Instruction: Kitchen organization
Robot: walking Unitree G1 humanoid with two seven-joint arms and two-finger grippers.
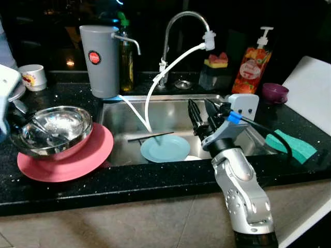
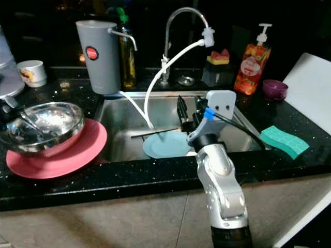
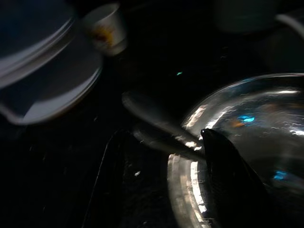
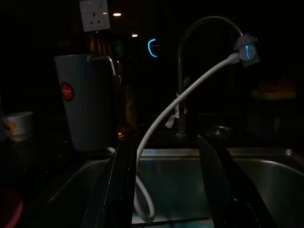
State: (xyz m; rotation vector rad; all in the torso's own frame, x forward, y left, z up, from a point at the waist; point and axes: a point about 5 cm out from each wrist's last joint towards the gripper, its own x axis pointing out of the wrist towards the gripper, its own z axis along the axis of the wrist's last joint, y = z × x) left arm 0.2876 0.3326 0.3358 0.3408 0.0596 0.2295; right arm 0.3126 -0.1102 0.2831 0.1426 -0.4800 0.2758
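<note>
Nearest the camera, the robot's silver right arm (image 1: 242, 191) rises over the front edge of the black counter (image 1: 129, 186), and its right gripper (image 1: 202, 118) hangs above the steel sink (image 1: 116, 126) with its two black fingers parted and nothing between them. Starting from the left, a steel bowl (image 1: 51, 129) sits on a pink plate (image 1: 77, 160) on the counter, with a spoon-like utensil (image 3: 156, 128) lying over the bowl's rim. The left gripper (image 3: 161, 190) is at that rim: one finger lies over the edge of the bowl and the other stands outside it, spread apart, and whether they actually grip the bowl cannot be told. Behind the bowl stands a small white cup (image 1: 32, 76). Further right a tall grey filter jug (image 1: 100, 61) stands at the sink's back corner, with a bottle (image 1: 125, 57) just behind it. A curved tap (image 1: 178, 31) feeds a white hose (image 1: 160, 77) that drops into the basin, where a light blue plate (image 1: 165, 148) lies flat with a dark stick (image 1: 150, 137) resting across its far edge. That plate lies below and just left of the open right gripper, not touching it. Right of the sink are an orange soap dispenser (image 1: 252, 64), a purple bowl (image 1: 274, 92) and a green sponge (image 1: 290, 144).
</note>
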